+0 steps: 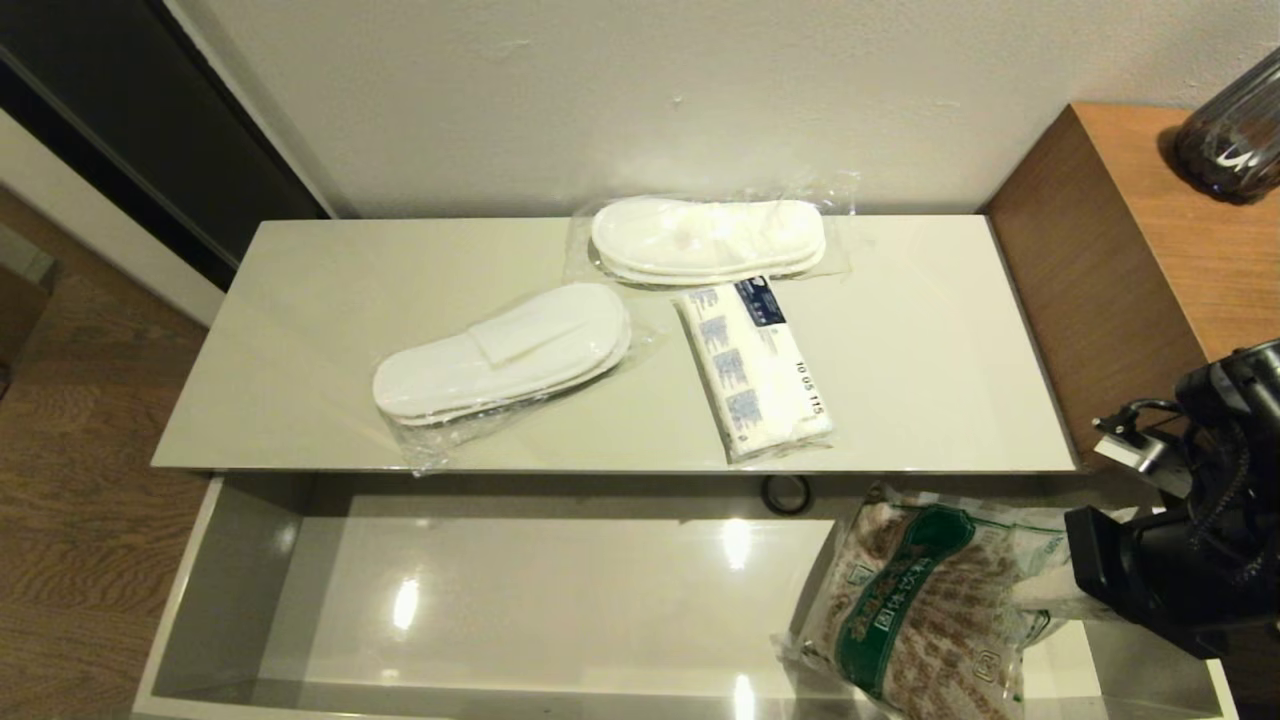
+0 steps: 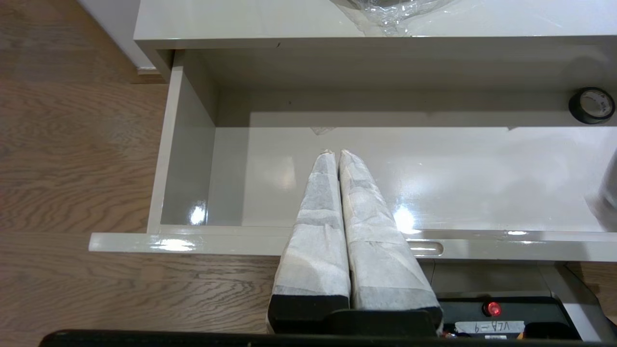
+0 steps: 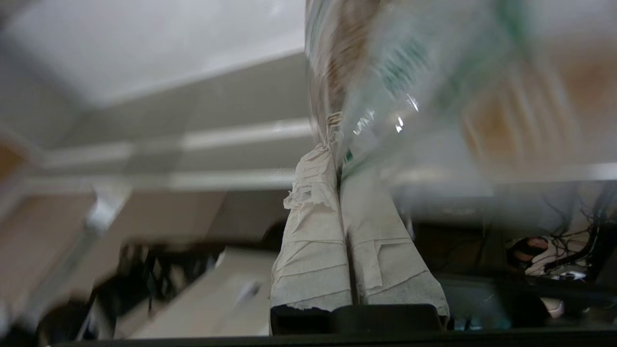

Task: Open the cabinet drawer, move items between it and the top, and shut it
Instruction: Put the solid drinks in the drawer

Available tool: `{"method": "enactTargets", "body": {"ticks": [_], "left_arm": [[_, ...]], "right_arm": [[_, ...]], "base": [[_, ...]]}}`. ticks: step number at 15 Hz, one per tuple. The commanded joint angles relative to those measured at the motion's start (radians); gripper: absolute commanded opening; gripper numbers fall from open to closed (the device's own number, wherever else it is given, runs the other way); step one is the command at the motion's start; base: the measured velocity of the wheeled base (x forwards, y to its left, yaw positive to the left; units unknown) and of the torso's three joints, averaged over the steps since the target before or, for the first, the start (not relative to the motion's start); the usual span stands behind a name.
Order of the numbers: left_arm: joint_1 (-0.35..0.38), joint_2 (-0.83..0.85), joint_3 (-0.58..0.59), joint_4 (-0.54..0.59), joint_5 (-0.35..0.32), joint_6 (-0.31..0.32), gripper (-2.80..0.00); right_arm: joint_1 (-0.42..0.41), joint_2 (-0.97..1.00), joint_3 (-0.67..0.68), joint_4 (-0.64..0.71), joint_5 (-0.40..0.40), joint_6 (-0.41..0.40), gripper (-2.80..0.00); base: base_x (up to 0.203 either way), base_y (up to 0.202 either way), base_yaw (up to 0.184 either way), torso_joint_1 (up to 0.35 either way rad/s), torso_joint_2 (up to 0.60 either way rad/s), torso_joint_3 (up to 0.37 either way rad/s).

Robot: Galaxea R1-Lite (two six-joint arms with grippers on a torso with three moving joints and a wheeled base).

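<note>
The cabinet drawer (image 1: 215, 590) stands pulled out below the top (image 1: 930, 370). On the top lie two bagged pairs of white slippers (image 1: 505, 350) (image 1: 708, 238) and the tissue pack (image 1: 755, 370) with blue print. My right gripper (image 3: 335, 140) is shut on an edge of the green-banded bag of beige sachets (image 1: 920, 610), which tilts over the drawer's right part; whether it touches the drawer floor I cannot tell. My left gripper (image 2: 336, 153) is shut and holds nothing. It hovers over the drawer's front rim near a slim notch (image 2: 426, 248), out of the head view.
A black tape roll (image 1: 786, 494) sits at the back of the drawer under the top's edge. The taller brown wood-grain unit (image 1: 1130, 230) rises on the right with a dark vase (image 1: 1235, 135) on it. Wooden floor lies to the left.
</note>
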Motion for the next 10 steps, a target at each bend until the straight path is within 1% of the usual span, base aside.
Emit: {"method": "enactTargets", "body": {"ticks": [1, 2, 4, 6, 7, 10], "left_arm": [[-0.001, -0.002, -0.001, 0.0, 0.0, 0.0, -2.8], [0.0, -0.002, -0.002, 0.003, 0.0, 0.0, -2.8], [0.0, 0.0, -0.004, 0.008, -0.001, 0.0, -2.8], [0.0, 0.0, -0.004, 0.01, -0.001, 0.0, -2.8], [0.0, 0.0, -0.004, 0.01, -0.001, 0.0, -2.8], [-0.001, 0.0, -0.004, 0.007, -0.001, 0.0, -2.8]], "right_arm": [[-0.128, 0.089, 0.031, -0.033, 0.002, -0.028, -2.8], [-0.203, 0.149, 0.04, -0.061, 0.002, -0.045, -2.8], [-0.293, 0.257, 0.048, -0.085, -0.007, -0.067, -2.8], [-0.385, 0.366, 0.063, -0.095, -0.04, -0.108, -2.8], [-0.414, 0.393, 0.073, -0.101, -0.051, -0.131, -2.8], [-0.421, 0.399, 0.076, -0.114, -0.066, -0.138, -2.8]], "base": [[0.0, 0.0, 0.0, 0.0, 0.0, 0.0], [0.0, 0.0, 0.0, 0.0, 0.0, 0.0], [0.0, 0.0, 0.0, 0.0, 0.0, 0.0], [0.0, 0.0, 0.0, 0.0, 0.0, 0.0], [0.0, 0.0, 0.0, 0.0, 0.0, 0.0], [0.0, 0.0, 0.0, 0.0, 0.0, 0.0]]}}
